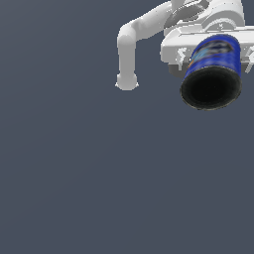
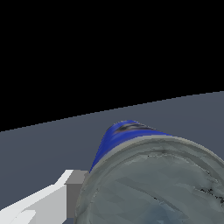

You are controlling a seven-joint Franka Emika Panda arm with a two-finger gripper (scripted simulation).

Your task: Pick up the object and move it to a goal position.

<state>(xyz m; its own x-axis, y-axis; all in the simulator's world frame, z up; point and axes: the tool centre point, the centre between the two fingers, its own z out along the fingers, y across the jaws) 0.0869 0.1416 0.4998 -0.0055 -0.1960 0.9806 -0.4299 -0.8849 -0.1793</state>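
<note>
The can (image 1: 212, 74) hangs high in the air at the exterior view's upper right, clear of the grey floor (image 1: 99, 188), its dark round end facing the camera and its blue printed side tucked under the white gripper (image 1: 208, 52). The gripper appears clamped on the can, since nothing else supports it there, though the fingertips themselves are hidden behind the can. In the wrist view the can's pale rim fills the foreground, with one white finger (image 2: 48, 199) pressed beside it. Held this high, it looks carried toward a goal; no goal marker shows.
</note>
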